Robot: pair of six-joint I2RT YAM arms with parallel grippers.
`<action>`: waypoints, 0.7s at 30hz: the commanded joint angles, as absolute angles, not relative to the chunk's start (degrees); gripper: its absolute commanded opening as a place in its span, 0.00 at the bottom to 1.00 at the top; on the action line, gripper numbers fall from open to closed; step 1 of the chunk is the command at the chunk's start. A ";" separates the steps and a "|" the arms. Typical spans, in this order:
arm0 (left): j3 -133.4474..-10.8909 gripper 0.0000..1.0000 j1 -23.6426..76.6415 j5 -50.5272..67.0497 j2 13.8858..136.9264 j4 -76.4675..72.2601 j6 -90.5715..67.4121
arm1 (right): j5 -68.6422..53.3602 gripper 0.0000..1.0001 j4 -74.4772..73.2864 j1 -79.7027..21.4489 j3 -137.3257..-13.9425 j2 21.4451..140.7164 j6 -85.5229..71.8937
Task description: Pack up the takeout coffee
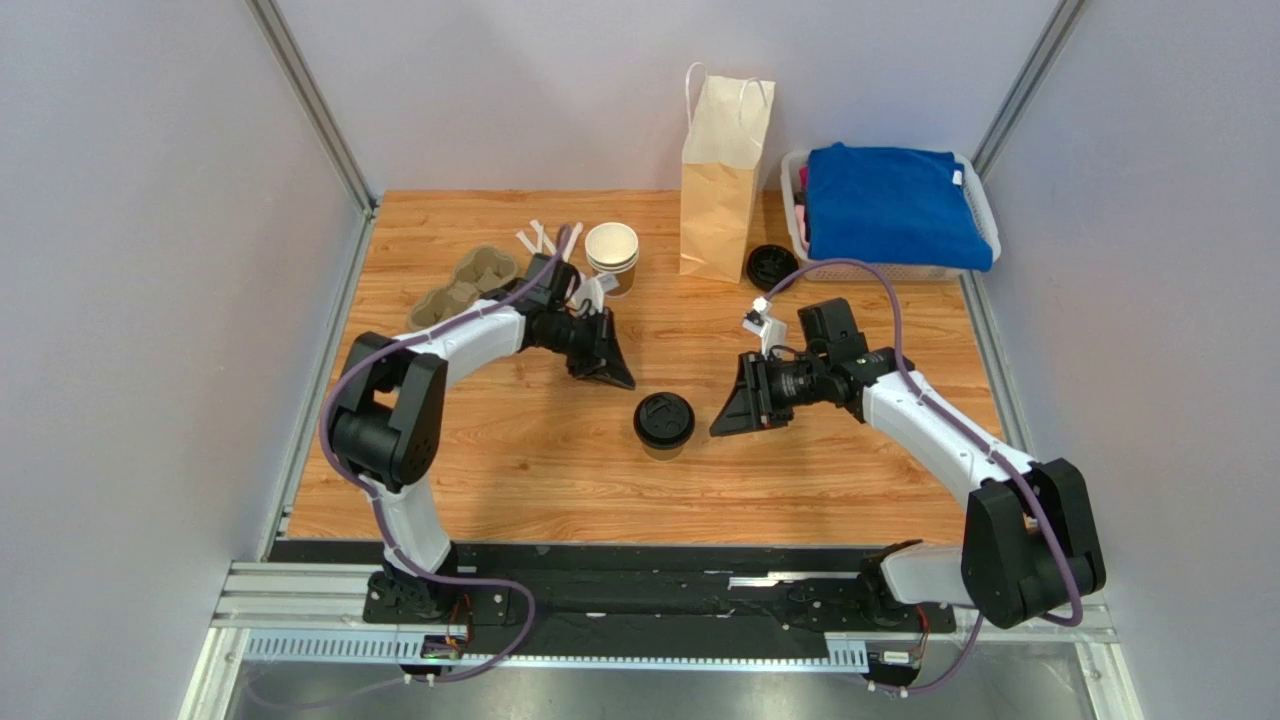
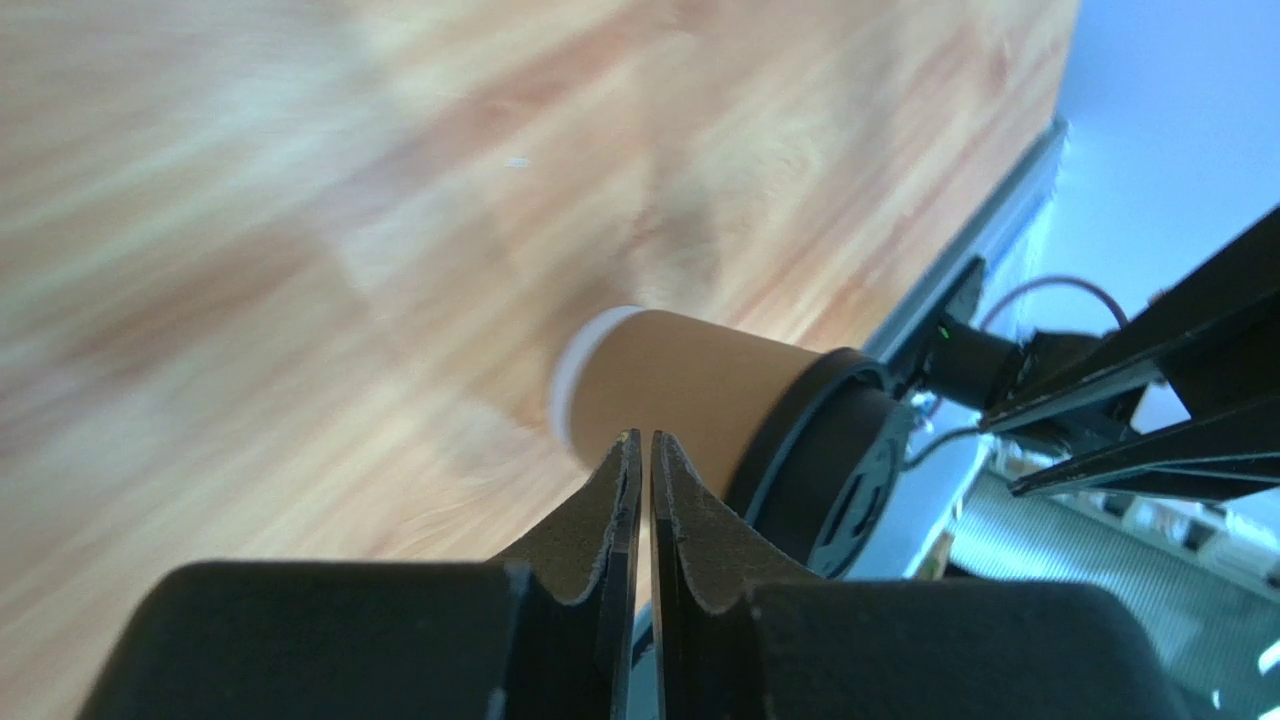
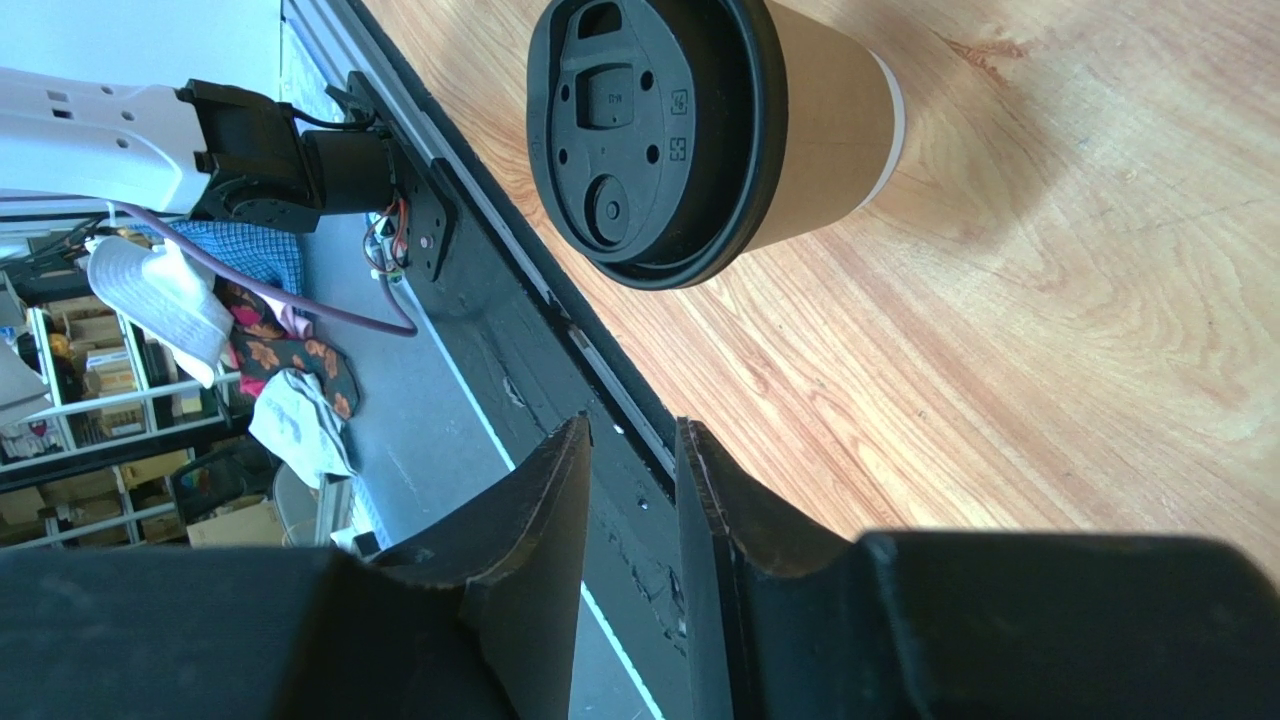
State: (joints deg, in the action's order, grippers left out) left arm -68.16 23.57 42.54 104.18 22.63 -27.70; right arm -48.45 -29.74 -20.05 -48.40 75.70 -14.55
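Note:
The takeout coffee (image 1: pixel 663 420), a small kraft cup with a black lid, stands upright at the table's middle. My left gripper (image 1: pixel 613 369) is shut and empty, just up and left of the cup and apart from it. In the left wrist view the cup (image 2: pixel 684 393) lies right beyond the closed gripper (image 2: pixel 646 438). My right gripper (image 1: pixel 730 419) is just right of the cup, its jaws a narrow gap apart and empty. In the right wrist view the cup (image 3: pixel 819 120) and its lid (image 3: pixel 639 135) are ahead of the gripper (image 3: pixel 631 428), not between the fingers.
A tall paper bag (image 1: pixel 724 173) stands open at the back. A stack of lidless cups (image 1: pixel 612 252), a cardboard cup carrier (image 1: pixel 466 285) and stirrers sit at the back left. A loose black lid (image 1: pixel 771 266) lies by the bag. A basket with blue cloth (image 1: pixel 894 210) is at the back right.

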 commanded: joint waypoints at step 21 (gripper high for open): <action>-72.77 0.14 28.30 43.59 103.00 29.71 -25.04 | -47.37 0.33 -27.69 -19.86 -42.81 69.52 -9.58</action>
State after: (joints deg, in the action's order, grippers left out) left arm -68.07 28.10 42.44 100.64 32.49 -23.70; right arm -48.27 -29.30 -20.05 -44.03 71.81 -12.49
